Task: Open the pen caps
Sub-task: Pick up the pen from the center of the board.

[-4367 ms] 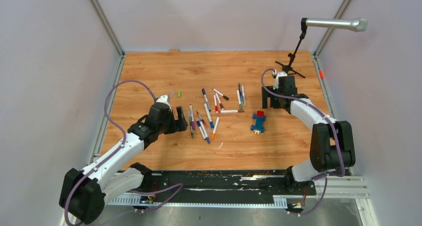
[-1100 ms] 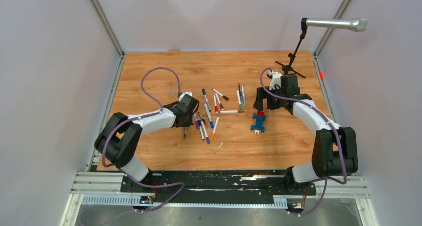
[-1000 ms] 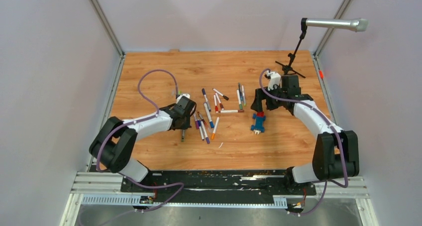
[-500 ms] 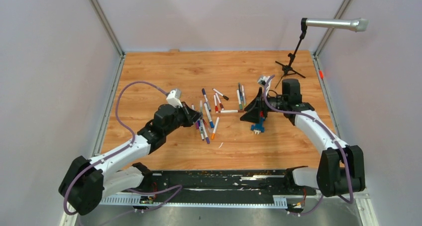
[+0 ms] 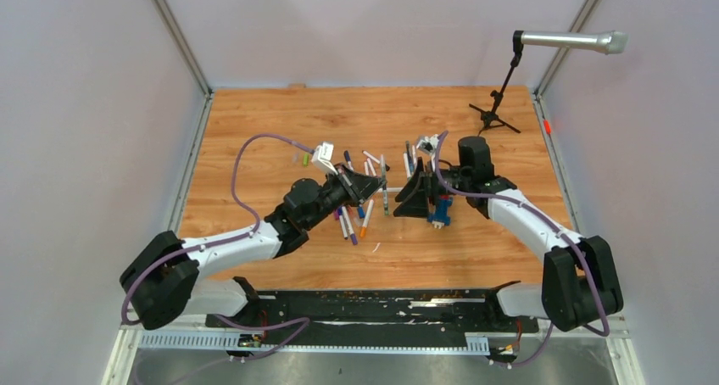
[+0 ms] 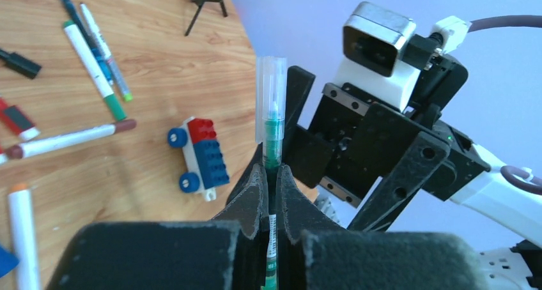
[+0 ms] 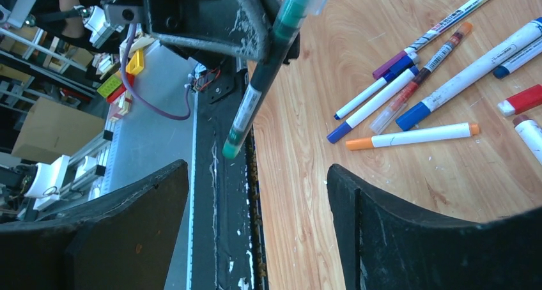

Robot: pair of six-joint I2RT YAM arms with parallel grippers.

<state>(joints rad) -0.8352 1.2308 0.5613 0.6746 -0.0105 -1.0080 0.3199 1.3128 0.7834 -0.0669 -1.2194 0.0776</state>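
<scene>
Above the surface (image 5: pixel 254 122), our left hand (image 6: pixel 271 175) clamps a green pen (image 6: pixel 273 146); our right hand (image 7: pixel 255 175) stands apart. We judge the clear cap (image 6: pixel 270 85) light, stiff and slick: pinch its middle.

The tabletop (image 5: pixel 280 122) is showing warm wood grain with a soft sheen. The left end effector (image 6: pixel 271 174) is looking like matt black plastic, a little grainy. On the green pen (image 6: pixel 273 140), the clear cap (image 6: pixel 271 79) is looking glossy and transparent. The toy car (image 6: pixel 199 154) is shining like smooth plastic, and the white pen barrels (image 6: pixel 92 69) are looking smooth.
</scene>
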